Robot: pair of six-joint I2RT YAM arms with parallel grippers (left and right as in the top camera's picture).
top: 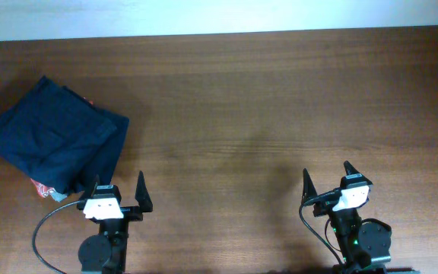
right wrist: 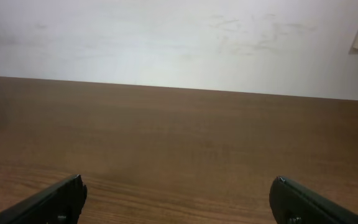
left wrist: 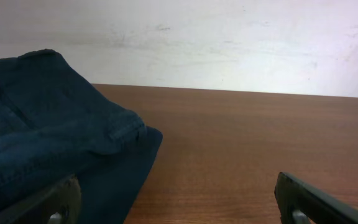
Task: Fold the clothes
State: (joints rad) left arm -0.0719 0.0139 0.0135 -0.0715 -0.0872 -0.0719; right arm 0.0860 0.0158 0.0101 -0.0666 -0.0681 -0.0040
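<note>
The dark navy clothes lie in a folded bundle at the left of the table, on top of a red printed T-shirt whose edge peeks out at the bundle's near corner. In the left wrist view the navy fabric fills the left side, close to the left finger. My left gripper is open and empty, just near-right of the bundle; it also shows in the left wrist view. My right gripper is open and empty over bare table at the near right; in the right wrist view nothing lies between its fingers.
The wooden table stretches from the bundle to the right edge. A white wall stands behind the far edge. Black cables run beside both arm bases at the near edge.
</note>
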